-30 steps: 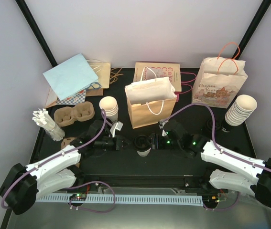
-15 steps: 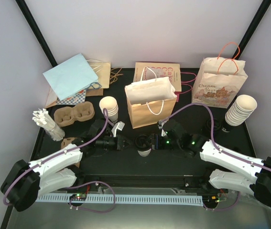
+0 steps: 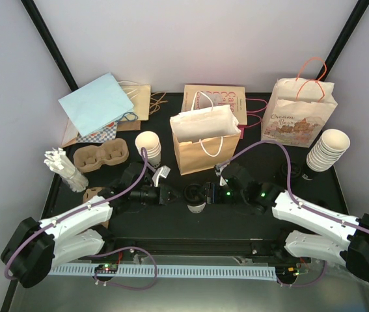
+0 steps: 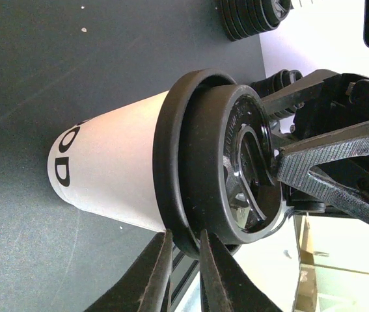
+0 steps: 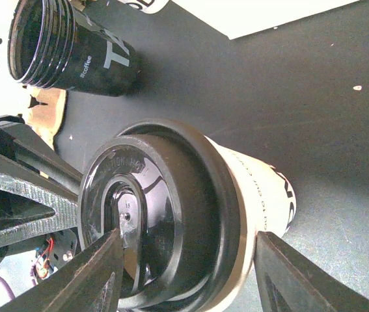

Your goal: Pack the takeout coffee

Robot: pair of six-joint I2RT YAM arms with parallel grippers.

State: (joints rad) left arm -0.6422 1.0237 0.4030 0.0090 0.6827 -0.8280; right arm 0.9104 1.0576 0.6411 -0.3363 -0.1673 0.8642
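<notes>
At table centre: paper coffee cup, black lid on. Left jaws pinch lid rim; right jaws straddle lid, grip uncertain. Outstanding: loading into brown paper bag.

walls pale lilac | table black — matte | frame posts black

what's on the table, counted

one lidded cream cup. two stacks of nested cream cups, one left of centre, one by the right edge. two brown pulp carriers near the left edge. two upright paper bags. flat bags along the far edge overlap, number unclear.
</notes>
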